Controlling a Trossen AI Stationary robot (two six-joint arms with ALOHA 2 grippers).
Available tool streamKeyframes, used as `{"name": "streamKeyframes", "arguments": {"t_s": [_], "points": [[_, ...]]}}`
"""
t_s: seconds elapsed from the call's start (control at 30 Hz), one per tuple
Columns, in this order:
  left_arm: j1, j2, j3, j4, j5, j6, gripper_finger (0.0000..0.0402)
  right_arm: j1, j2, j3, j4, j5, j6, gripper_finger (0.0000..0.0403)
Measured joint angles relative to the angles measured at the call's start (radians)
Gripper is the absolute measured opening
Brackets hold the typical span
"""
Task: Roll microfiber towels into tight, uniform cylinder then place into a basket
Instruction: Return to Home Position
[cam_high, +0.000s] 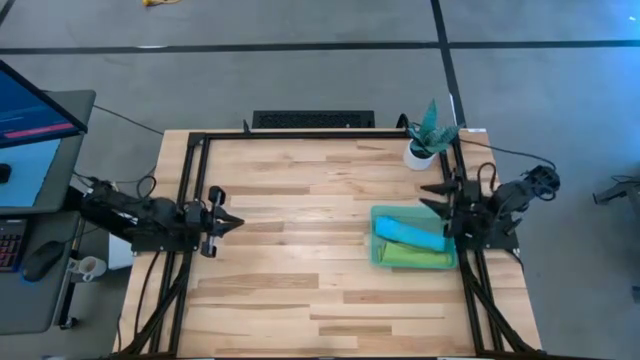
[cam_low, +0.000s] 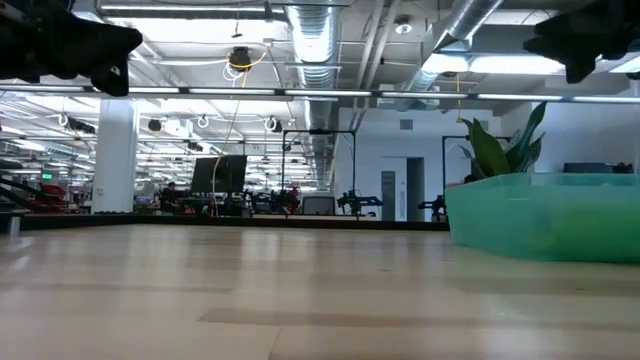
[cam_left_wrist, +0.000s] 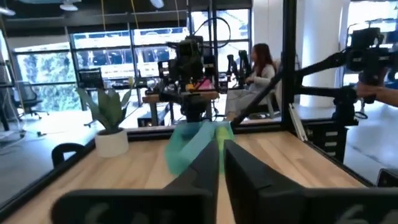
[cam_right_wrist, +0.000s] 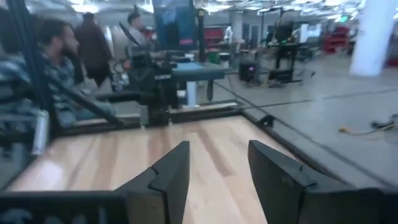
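Rolled towels in basket (cam_high: 378, 250), right of frame.
Turquoise towel (cam_high: 410, 235) beside green towel (cam_high: 415, 257); left end effector (cam_high: 232, 223) closed, right end effector (cam_high: 434, 196) open.

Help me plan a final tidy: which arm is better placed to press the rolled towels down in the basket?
Probably the right. Its gripper hangs open at the basket holding the blue towel and green towel; the left gripper waits shut across the table.

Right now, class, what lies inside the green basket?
In the green basket lie two rolled towels: the turquoise towel diagonally, the lime green towel beside it. The basket floor beneath them is hidden.
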Motion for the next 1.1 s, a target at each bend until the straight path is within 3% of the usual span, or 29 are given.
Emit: {"name": "streamKeyframes", "arguments": {"t_s": [0.17,0.4,0.57,0.73,1.1], "points": [[0.002,0.004,0.0,-0.057,0.008,-0.03,0.0005,-0.019,-0.036,-0.051,-0.022,-0.085,0.065,0.0179],[0.002,0.004,0.0,-0.103,0.101,-0.092,0.0001,-0.025,-0.039,-0.22,0.188,-0.149,0.073,0.0174],[0.002,0.004,0.0,-0.11,0.14,-0.068,0.0,-0.025,-0.016,-0.298,0.324,-0.277,0.06,0.0168],[0.002,0.004,0.0,-0.111,0.138,-0.067,0.0,-0.024,0.011,-0.314,0.347,-0.401,0.097,0.0158],[0.002,0.004,0.0,-0.113,0.138,-0.129,0.0,-0.041,0.107,-0.314,0.345,-0.407,0.144,0.0141]]}}
